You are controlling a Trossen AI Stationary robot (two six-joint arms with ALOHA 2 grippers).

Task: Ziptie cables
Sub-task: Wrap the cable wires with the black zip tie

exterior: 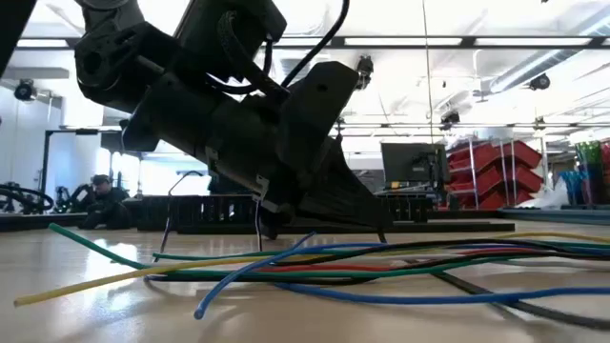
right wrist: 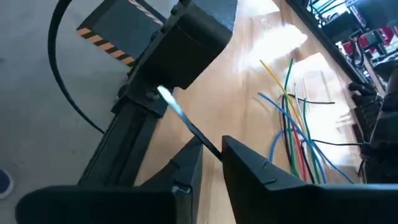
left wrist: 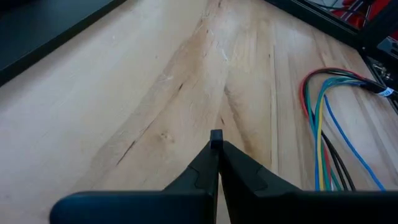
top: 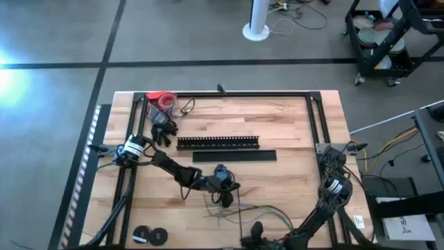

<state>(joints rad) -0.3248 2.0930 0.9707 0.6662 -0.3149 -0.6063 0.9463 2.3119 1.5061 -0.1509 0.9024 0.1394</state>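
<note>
Pale wood planks form the bench (top: 277, 132), framed by black rails and standing on a grey floor. On its near half lie the cables (top: 239, 208), a loose bundle of thin blue, green, yellow, red and black wires that fan apart toward their free ends; the low view shows them flat on the wood, crossing one another. The left gripper (left wrist: 215, 144) sits low over the bench just beside the free ends, its fingers pressed together at the tips with nothing between them. The right gripper (right wrist: 211, 149) is at the near edge of the bench, close to the other end of the bundle, its fingers slightly apart and pinching a thin black zip tie (right wrist: 186, 121) whose pale tip sticks out toward the bench frame. Farther back lie a long black slotted bar (top: 218, 142) and, just in front of it, a flat black strip (top: 234, 156). A red tape roll (top: 161, 101) rests in the far left corner, two black rolls (top: 150, 235) near the front left edge.
</note>
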